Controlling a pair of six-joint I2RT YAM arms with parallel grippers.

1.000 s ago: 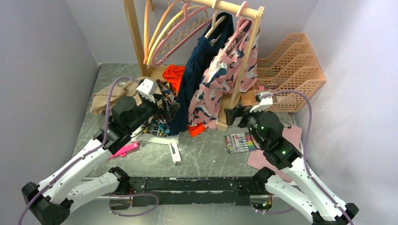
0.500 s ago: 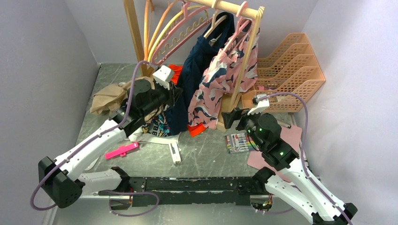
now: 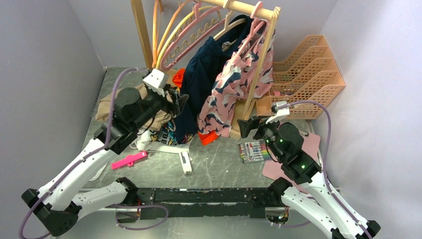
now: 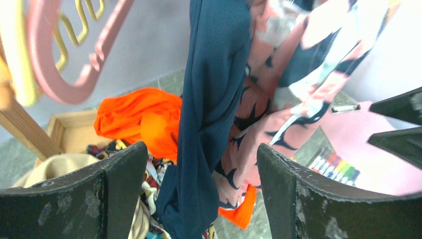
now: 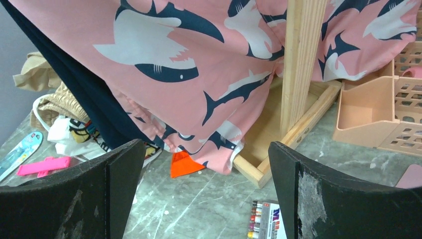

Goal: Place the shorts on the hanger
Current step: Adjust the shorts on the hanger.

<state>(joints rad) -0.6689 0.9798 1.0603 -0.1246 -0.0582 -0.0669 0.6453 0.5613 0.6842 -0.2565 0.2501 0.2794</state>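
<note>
Two claws are being shown, both released. The left claw is being held with its jaws spread wide just in front of the shorts. In the left wrist view the dark fabric is being framed between the two fingers without being pinched. The right claw, equally wide and grasping nothing, is being held lower, near the foot of the rack post and apart from the shorts.

The shorts are being carried by the pale cream hanger on the wooden rail. They are being displayed as one long, narrow, plain navy fold of fine-knit cloth, touching the pink shark-print shorts on their right.

A label is being glimpsed on the marker pack on the surface, but its lettering is too small to be read.
</note>
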